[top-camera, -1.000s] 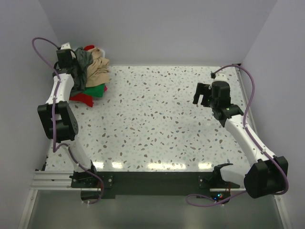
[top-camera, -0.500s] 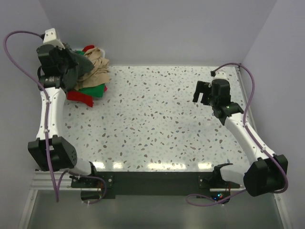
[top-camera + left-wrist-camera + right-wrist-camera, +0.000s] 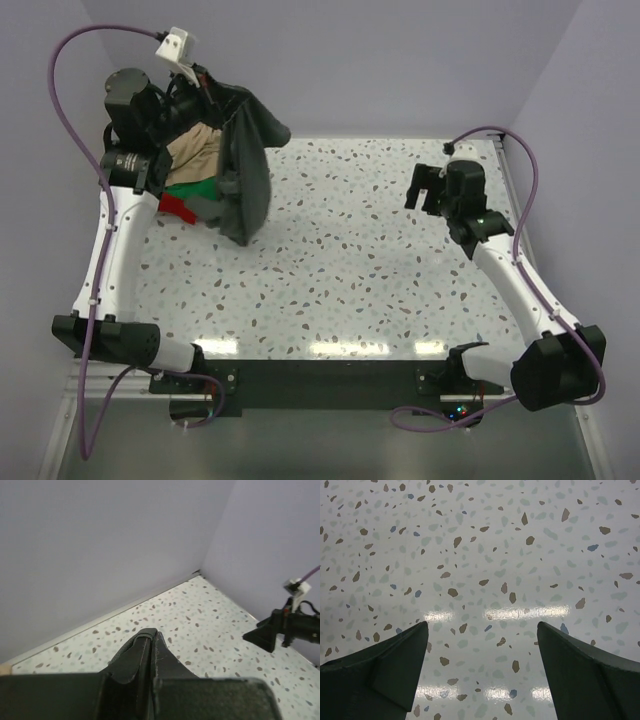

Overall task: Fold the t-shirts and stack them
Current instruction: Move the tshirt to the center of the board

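Left gripper: clamped on the large dark grey cloth t-shirt, which hangs beside the pile of beige, green and red cloth shirts at far-left. Right gripper: spread wide, empty, above speckled white table.

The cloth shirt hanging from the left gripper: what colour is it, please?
A plain dark grey t-shirt; top external view.

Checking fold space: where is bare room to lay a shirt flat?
The table is bare across its middle and near edge, between the hanging grey shirt and the right arm. Crowded: the far left corner, with the shirt pile.
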### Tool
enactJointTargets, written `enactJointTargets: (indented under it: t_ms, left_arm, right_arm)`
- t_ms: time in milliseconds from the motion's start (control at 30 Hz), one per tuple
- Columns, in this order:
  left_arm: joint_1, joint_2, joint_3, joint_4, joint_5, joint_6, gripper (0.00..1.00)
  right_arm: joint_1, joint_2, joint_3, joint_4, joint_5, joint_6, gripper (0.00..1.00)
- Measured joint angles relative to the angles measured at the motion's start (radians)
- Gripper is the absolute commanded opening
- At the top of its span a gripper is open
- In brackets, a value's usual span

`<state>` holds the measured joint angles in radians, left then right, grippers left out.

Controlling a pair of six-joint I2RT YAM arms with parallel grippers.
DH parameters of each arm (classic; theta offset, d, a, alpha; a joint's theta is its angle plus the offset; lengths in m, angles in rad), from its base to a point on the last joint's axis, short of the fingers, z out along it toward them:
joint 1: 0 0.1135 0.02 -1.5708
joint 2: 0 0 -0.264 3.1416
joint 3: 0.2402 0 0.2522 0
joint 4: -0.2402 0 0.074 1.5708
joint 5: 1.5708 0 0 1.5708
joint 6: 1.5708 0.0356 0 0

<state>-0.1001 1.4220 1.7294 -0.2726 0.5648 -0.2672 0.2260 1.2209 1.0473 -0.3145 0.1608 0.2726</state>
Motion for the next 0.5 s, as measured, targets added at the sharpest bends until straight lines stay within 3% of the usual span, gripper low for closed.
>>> enactJointTargets:
  t_ms: [200,367,500]
  left_arm:
    - [-0.087,0.026,0.107,0.035,0.128,-0.075,0.0]
    - [-0.112,0.002,-0.004,0.15,0.19,-0.161,0.0]
    - [-0.113,-0.035,-0.22,0.117,0.077,-0.165,0.65]
  right_arm:
    - [0.0,-0.042,0.0,-0.034,0.004,0.003,0.93]
    - [0.0,-0.106,-0.012,-0.044,0.006,0.006,0.93]
    - [0.0,-0.137,-0.04,-0.061,0.013,0.008,0.93]
